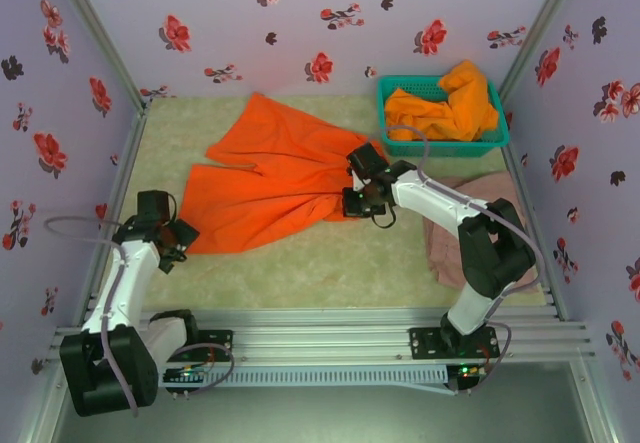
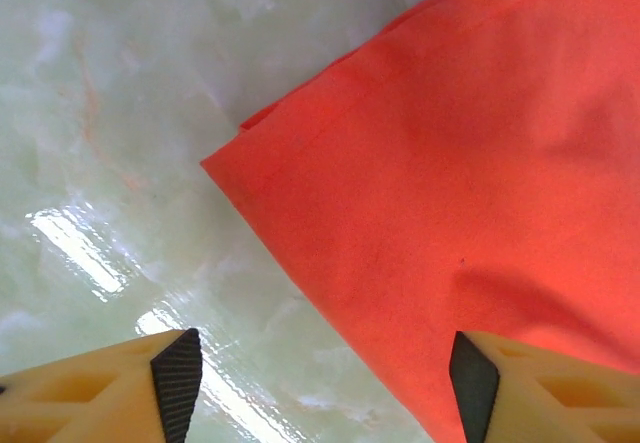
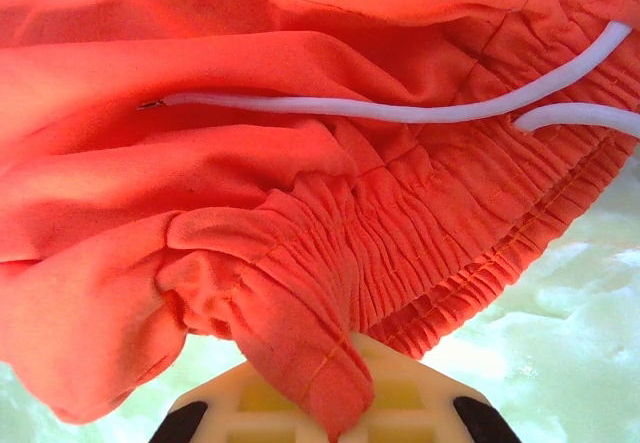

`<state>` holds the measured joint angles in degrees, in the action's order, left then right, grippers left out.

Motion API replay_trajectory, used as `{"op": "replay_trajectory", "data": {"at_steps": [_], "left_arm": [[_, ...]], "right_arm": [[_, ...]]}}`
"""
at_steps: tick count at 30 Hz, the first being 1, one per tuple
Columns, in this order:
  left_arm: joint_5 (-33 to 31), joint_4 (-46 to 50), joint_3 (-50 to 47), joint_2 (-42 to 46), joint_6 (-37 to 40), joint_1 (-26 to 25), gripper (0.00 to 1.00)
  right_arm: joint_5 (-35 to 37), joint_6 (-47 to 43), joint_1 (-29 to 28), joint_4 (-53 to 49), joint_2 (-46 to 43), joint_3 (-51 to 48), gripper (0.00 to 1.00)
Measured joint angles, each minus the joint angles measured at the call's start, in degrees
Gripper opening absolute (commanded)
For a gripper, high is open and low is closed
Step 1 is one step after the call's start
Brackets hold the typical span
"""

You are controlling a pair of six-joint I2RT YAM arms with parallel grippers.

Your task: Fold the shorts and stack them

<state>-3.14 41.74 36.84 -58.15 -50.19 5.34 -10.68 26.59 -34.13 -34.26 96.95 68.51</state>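
Mid-frame, the right claw (image 1: 358, 201) pinches the orange shorts (image 1: 270, 178) by the waistband; lower left, the left claw (image 1: 178, 233) gapes empty at their hem.

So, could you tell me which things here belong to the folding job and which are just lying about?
Job: spread bright orange cloth shorts; crumpled orange cloth shorts, in the basket; dusty pink-beige cloth shorts.
Lying about: teal mesh plastic basket.
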Motion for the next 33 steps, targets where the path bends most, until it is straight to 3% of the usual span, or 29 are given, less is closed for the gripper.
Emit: {"op": "replay_trajectory", "data": {"at_steps": [20,23,29,33], "left_arm": [[0.81,-14.8,-5.31,-11.3,-8.44,0.07,0.54],[0.81,-16.41,-5.31,-13.05,-9.05,0.07,0.43],[-0.46,-15.34,-5.38,-14.56,-9.53,0.13,0.03],[-0.04,-14.78,-2.89,-14.25,-8.96,0.07,0.0]], "right_arm": [[0.0,0.0,0.0,0.2,-0.22,-0.02,0.0],[0.0,0.0,0.0,0.2,-0.22,-0.02,0.0],[0.02,0.0,0.0,0.17,-0.22,-0.02,0.0],[0.39,-0.04,0.0,-0.15,-0.31,0.17,0.0]]}}
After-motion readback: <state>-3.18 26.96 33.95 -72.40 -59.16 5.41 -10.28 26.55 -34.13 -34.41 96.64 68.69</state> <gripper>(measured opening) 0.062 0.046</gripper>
